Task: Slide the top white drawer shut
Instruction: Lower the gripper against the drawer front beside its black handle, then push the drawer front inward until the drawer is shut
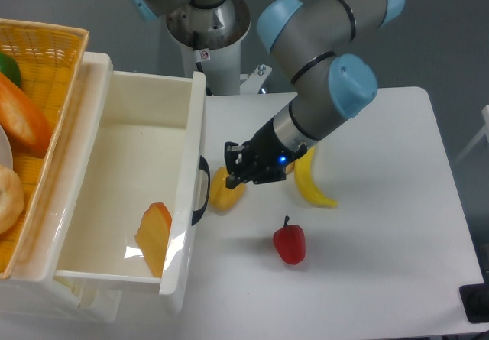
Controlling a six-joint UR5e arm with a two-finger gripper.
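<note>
Drawer first: nearest us, at about nine o'clock in the picture, we see the top white drawer, a deep glossy white plastic box pulled well out of its cabinet, its front panel carrying a black curved handle that faces three o'clock. Inside it, against the front wall, an orange wedge-shaped toy food piece leans upright. At five o'clock from the picture's middle a red toy bell pepper lies on the white table. Farther back we find a yellow toy bell pepper just beside the handle, and a yellow toy banana at three o'clock from it. Our black two-finger gripper hangs over the yellow pepper, pointing toward nine o'clock at the handle but apart from it; its fingers are closed, and they hold nothing that we can see. A blue light glows on its body. At ten o'clock a woven yellow wicker basket sits on top of the cabinet, with orange, green and pale bread-like toy foods in it. The grey-and-blue arm rises at twelve o'clock.
</note>
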